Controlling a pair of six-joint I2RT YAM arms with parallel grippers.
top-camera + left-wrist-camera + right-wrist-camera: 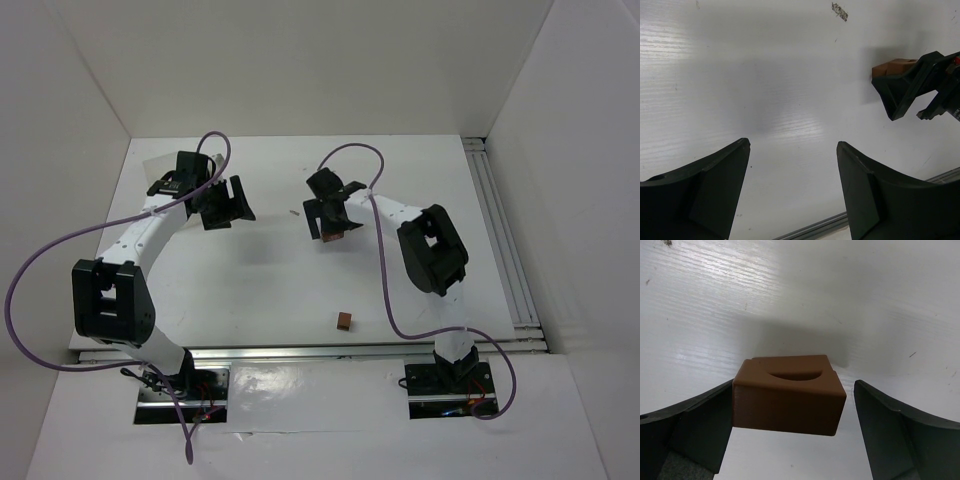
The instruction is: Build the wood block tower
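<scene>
1. Step in hand, by the look of it: reaching to grip a wood block [790, 400] near the middle of the table [250, 290].
2. Right gripper [331, 224] spread wide around that block, with a clear gap on one side and the other side right beside the wood. Impossible to tell whether it touches there; no pinch to be seen.
3. Block flat on the table, with a shallow curved notch in its top face. Impossible to tell from the wrist view whether another block lies beneath it.
4. Left gripper [793, 146] spread as well, holding nothing, over bare table toward the far left corner and well apart from the block.
5. Second wood block [344, 320] loose by the near edge, about midway along it, well apart from the first.
6. Next, probably: close the right gripper on this block and place it, then reach for the block by the near edge, close squarely on its sides and set it flush on top. Calls for careful alignment, given such small blocks beside such broad jaws.
</scene>
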